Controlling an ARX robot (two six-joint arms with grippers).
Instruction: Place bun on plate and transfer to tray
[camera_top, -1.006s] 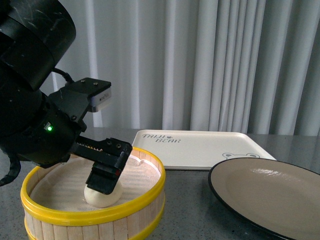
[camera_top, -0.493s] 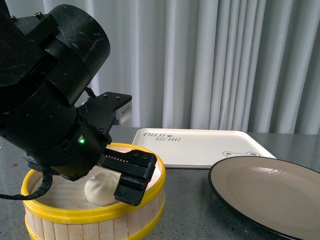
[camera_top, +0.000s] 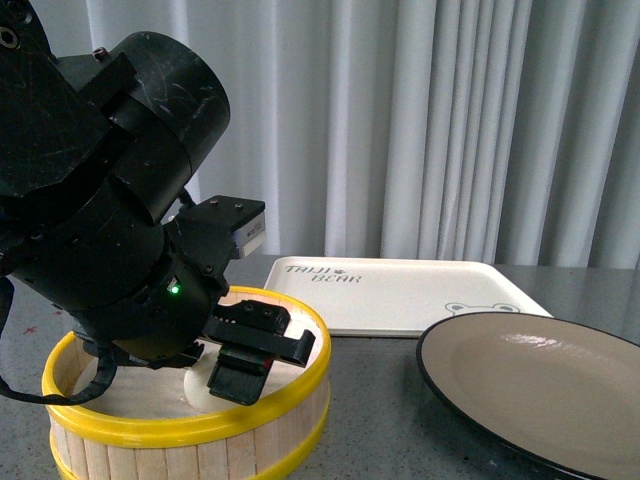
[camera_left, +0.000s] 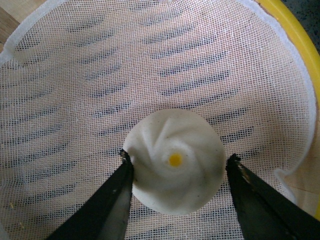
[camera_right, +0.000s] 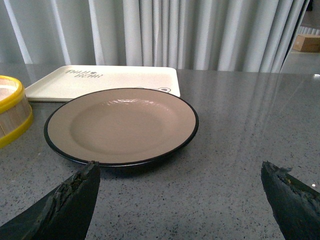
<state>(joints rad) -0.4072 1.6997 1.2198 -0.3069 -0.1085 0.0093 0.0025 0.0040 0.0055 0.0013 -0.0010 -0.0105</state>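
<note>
The bun (camera_left: 174, 160), cream-white with a twisted top and a yellow dot, sits on the mesh liner inside the steamer basket. My left gripper (camera_left: 178, 157) is shut on the bun, one black finger against each side. From the front, the left gripper (camera_top: 238, 372) reaches down into the basket and hides most of the bun (camera_top: 197, 388). The tan plate (camera_top: 545, 385) with its black rim lies to the right, holding nothing. The cream tray (camera_top: 400, 295) lies behind it. My right gripper (camera_right: 179, 170) hangs open just above the table, short of the plate (camera_right: 120, 125).
The yellow-rimmed wooden steamer basket (camera_top: 190, 432) stands at the front left, its rim (camera_left: 300, 45) close beside the bun. Grey speckled tabletop (camera_right: 240, 130) stretches right of the plate. White curtains (camera_top: 450, 120) hang behind the table. The tray (camera_right: 100, 80) and basket (camera_right: 12, 107) also show in the right wrist view.
My left arm has swung rightward and nearer the camera over the basket. The gripper shifted across the bun, and its near finger now covers most of it.
</note>
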